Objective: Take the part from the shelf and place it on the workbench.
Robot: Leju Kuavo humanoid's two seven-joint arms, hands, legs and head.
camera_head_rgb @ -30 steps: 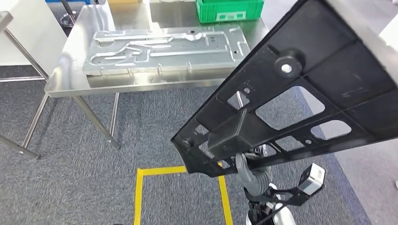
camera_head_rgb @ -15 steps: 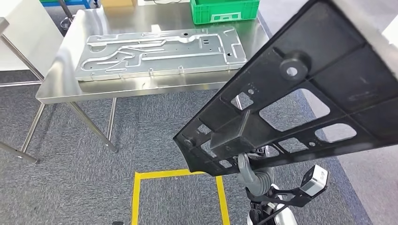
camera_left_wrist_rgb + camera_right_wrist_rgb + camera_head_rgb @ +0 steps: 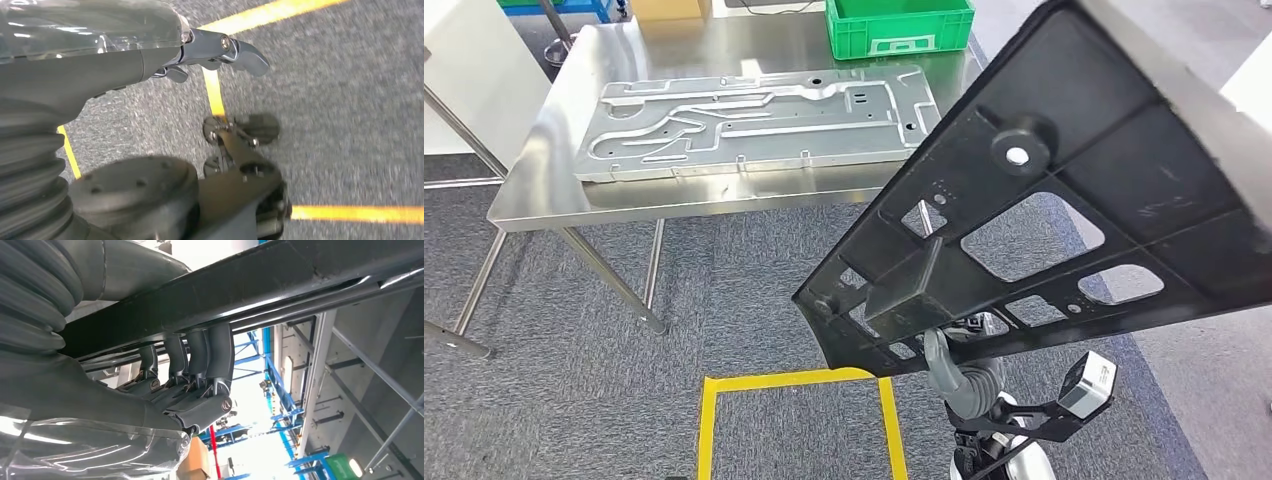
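Since a second ago the whole head view has slid: the steel tabletop point(image 3: 554, 190) now sits further left and lower in the picture, and one yellow tape square point(image 3: 796, 380) on the grey carpet floor point(image 3: 564, 400) shows more of its outline. That shift is the camera's, not the things'.

One large black part point(image 3: 1064, 170), a flat ribbed frame with several cut-out windows and one round boss, is held up in the air, tilted, well clear of the tabletop's near right corner. It covers much of the right side of the head view.

On the tabletop lies one long silver stamped metal panel point(image 3: 754, 120), flat, running along the near edge. One green plastic crate point(image 3: 899, 22) stands at the far right corner, behind the panel and apart from it.

The right hand point(image 3: 192, 372) grips the black part from beneath. In the right wrist view its dark fingers point(image 3: 218, 347) curl up around a bar of the frame.

The left hand point(image 3: 220, 50) hangs over the carpet, near the yellow tape. It holds nothing, and its fingers are open.
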